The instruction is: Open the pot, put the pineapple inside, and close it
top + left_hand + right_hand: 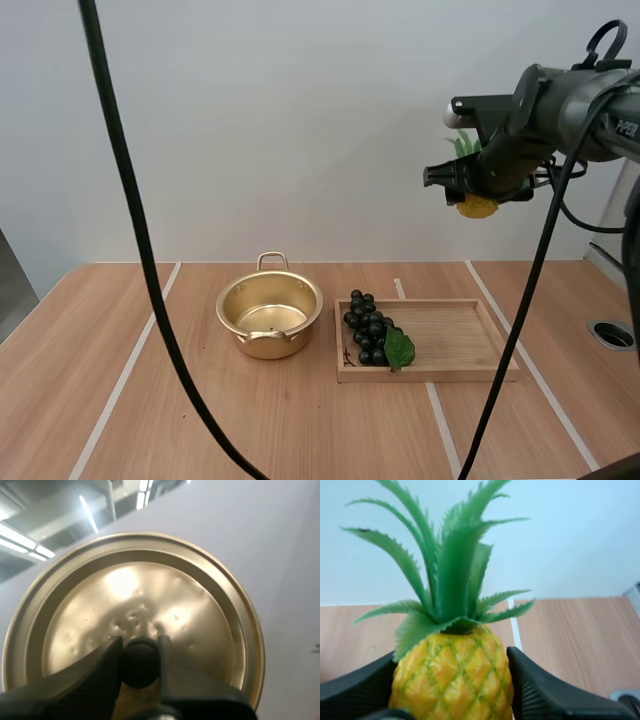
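Wooden table, pale stripes along its top. An open gold pot stands on it. Wooden tray just beside the pot.

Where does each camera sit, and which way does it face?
High view: behind and above the bases, facing forward and down at the table, pot and tray of grapes; my right arm shows, right tool holding the pineapple aloft.
Left wrist view: on my left arm, facing the lid; left tool pinches its knob.
Right wrist view: on my right arm, facing pineapple and table beyond; fingers flank it.
High and right wrist views share pineapple and table.
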Controlling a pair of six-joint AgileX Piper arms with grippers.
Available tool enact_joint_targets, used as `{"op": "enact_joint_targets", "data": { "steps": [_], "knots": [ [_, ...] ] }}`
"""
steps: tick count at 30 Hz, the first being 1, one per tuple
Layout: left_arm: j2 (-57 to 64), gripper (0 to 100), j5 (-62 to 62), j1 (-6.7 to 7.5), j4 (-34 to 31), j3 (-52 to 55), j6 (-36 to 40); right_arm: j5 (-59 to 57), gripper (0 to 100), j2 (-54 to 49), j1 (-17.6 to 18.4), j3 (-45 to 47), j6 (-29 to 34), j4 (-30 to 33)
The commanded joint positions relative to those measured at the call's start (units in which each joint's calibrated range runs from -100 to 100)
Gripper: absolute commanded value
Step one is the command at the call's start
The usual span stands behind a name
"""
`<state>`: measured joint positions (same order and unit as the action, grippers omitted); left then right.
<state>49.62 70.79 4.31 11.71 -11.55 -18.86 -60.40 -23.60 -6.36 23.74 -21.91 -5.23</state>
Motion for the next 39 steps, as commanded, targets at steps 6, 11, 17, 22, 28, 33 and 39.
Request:
{"op": "enact_joint_targets", "data": {
  "steps": [6, 11, 17, 22, 28, 33, 39],
  "knots": [
    [-3.95, 0, -21.90, -0.05, -0.72, -0.25, -2.01, -4.72, 0, -1.07, 7.33, -2.14, -0.91, -1.03],
    [-7.71, 0, -25.86, -0.05, -4.18, -0.25, -2.21, -4.90, 0, -1.07, 10.97, -2.14, -1.92, -1.19],
    [-10.37, 0, -27.03, -0.66, -6.50, -0.25, -2.67, -5.41, 0, -0.65, 14.78, -2.14, -3.15, -4.44],
    [-11.34, 0, -26.78, -3.28, -6.14, -0.25, -2.67, -5.59, 0, 2.32, 17.63, -2.14, -3.51, -5.27],
    [-11.90, 0, -22.39, -4.04, -3.40, -0.25, -2.56, -5.59, 0, 7.88, 19.97, -2.14, -3.51, -5.27],
    [-12.04, 0, -18.63, -4.04, -3.40, -0.25, -2.56, -5.59, 0, 12.52, 22.04, -2.14, -5.61, -5.75],
    [-12.04, 0, -16.39, -4.04, -3.40, -0.25, -2.56, -4.38, 0, 17.77, 24.85, -2.14, -6.04, -5.75]
  ]
}}
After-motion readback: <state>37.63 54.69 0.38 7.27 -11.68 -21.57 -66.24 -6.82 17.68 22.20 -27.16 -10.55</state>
